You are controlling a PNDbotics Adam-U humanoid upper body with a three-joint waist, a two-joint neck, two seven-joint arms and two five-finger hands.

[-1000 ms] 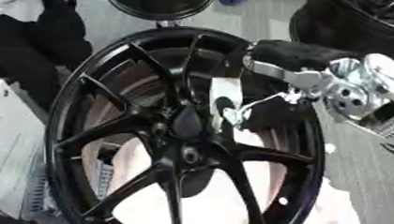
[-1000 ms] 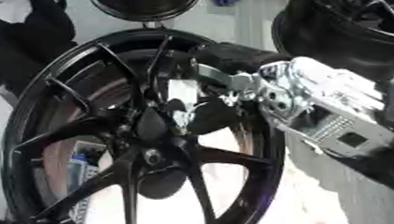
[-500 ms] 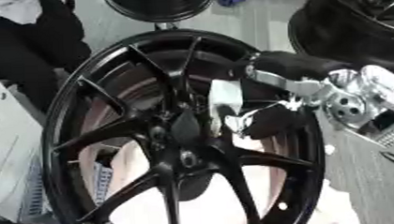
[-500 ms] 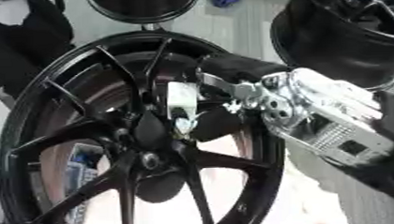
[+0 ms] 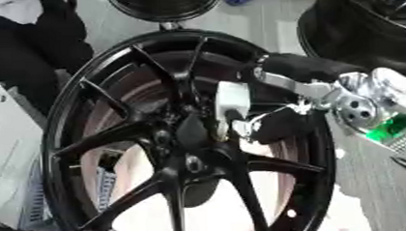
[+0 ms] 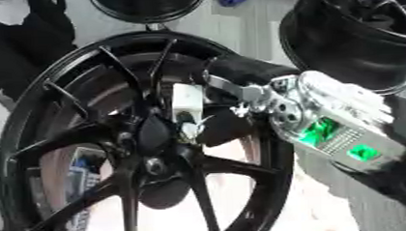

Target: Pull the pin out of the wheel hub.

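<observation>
Grey floor, black wheel hub, right hand reaching over its centre, grip unclear

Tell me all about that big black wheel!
The wheel is glossy black, probably metal, with thin spokes fanning out from a hub to a round rim. It fills most of the view, face up and tilted. Through the gaps you see a pale surface and a reddish inner barrel. The robot's right hand reaches in from the right, its fingers down at the hub. Another dark wheel sits behind, apart.
</observation>
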